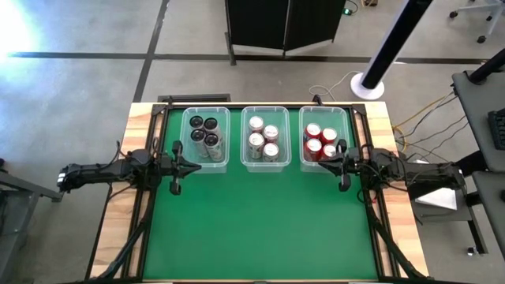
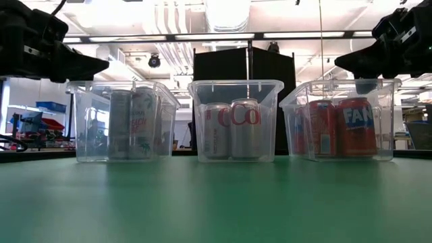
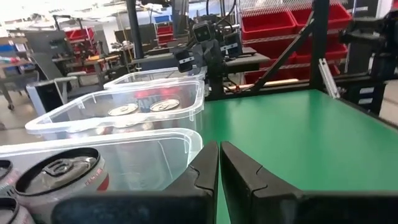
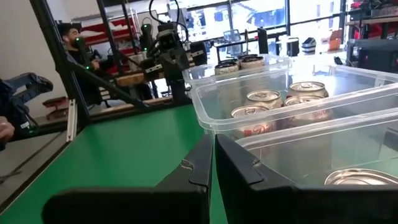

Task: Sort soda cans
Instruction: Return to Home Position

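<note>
Three clear bins stand in a row at the table's far side. The left bin (image 1: pixel 206 139) holds black-topped soda cans (image 1: pixel 203 131), the middle bin (image 1: pixel 264 139) silver-white cans (image 1: pixel 263 140), the right bin (image 1: pixel 322 138) red cans (image 1: pixel 321 142). All cans stand upright on the bin floors. My left gripper (image 1: pixel 176 169) hovers shut by the near left corner of the left bin, holding nothing (image 3: pixel 219 163). My right gripper (image 1: pixel 343 167) hovers shut by the near right corner of the right bin, also holding nothing (image 4: pixel 213 155).
The green mat (image 1: pixel 260 221) in front of the bins lies bare to the near edge. Black frame bars (image 1: pixel 371 213) run along the table's left and right sides. A person (image 4: pixel 71 37) shows in the room beyond the table.
</note>
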